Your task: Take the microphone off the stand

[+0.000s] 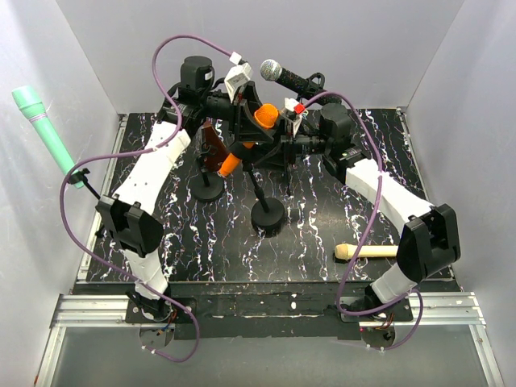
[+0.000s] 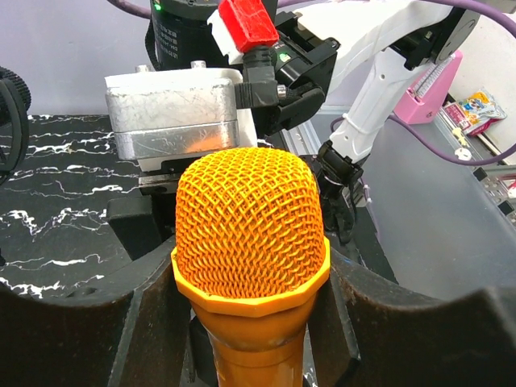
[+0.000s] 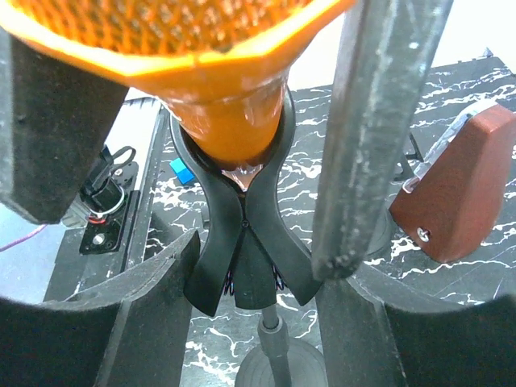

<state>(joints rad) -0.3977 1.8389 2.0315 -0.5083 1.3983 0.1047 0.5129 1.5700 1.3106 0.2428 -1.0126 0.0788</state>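
The orange microphone [image 2: 250, 234] sits in the black stand clip [image 3: 242, 250] at the middle far part of the desk [image 1: 322, 230]. The left claw [image 2: 250, 343] grips its body just under the head. The right claw [image 3: 210, 105] straddles the clip; whether it presses I cannot tell

The orange plastic microphone [image 2: 250, 234] has a diamond-mesh head in the same orange. The black plastic stand clip [image 3: 214, 258] is plain and unpatterned. The black table surface [image 1: 322, 218] carries irregular white marble veining. The teal plastic microphone [image 1: 44, 129] is one solid colour. The black handheld microphone [image 1: 289, 78] has a silver mesh head. The beige cylindrical object [image 1: 367, 251] is unmarked. The purple round cables [image 1: 189, 35] are uniform. The white arm links [image 1: 153, 165] have black joints.
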